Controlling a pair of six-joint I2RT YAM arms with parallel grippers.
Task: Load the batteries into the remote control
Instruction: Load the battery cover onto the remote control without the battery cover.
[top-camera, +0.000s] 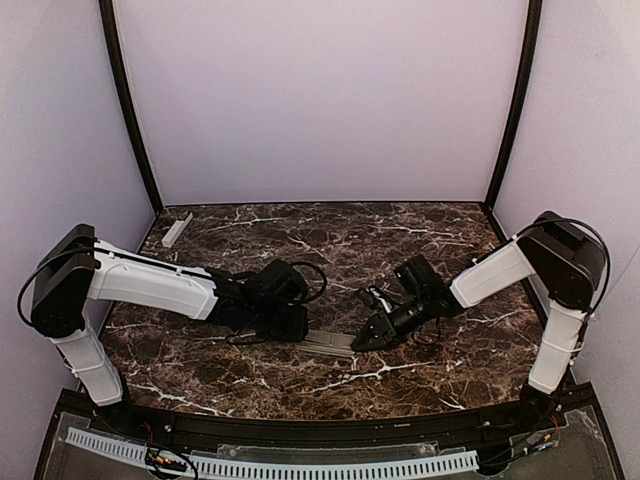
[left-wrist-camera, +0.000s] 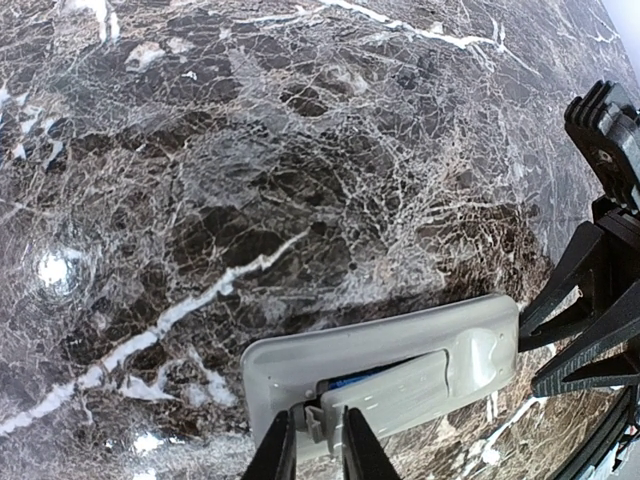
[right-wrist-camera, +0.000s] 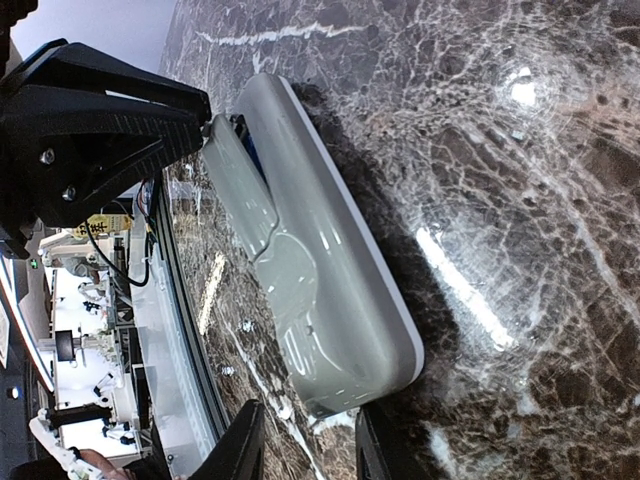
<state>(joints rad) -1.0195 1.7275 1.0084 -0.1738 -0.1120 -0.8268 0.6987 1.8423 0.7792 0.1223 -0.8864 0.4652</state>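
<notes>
The remote control (top-camera: 328, 342) lies face down in the middle of the marble table (top-camera: 400, 230), with a gripper at each end. From overhead it is only a pale sliver between the left gripper (top-camera: 290, 325) and the right gripper (top-camera: 368, 340), and neither set of fingers can be made out.

The left wrist view gives more. The battery cover (left-wrist-camera: 400, 395) sits askew on the remote's back and does not seat flush. A blue battery (left-wrist-camera: 358, 381) shows through the gap along the cover's edge. The left gripper's fingers (left-wrist-camera: 285, 450) stand narrow, with a small tab at that end of the cover between them. Whether they pinch it cannot be told.

The right wrist view shows the opposite end. The right gripper's fingers (right-wrist-camera: 245, 450) are partly apart, and the remote's rounded end sits just at their tips — contact is unclear. A thin blue edge of the battery also shows at the remote's far end.

Only the overhead view shows a pale grey bar (top-camera: 177, 229), well apart from the remote, toward the table's far left corner.
</notes>
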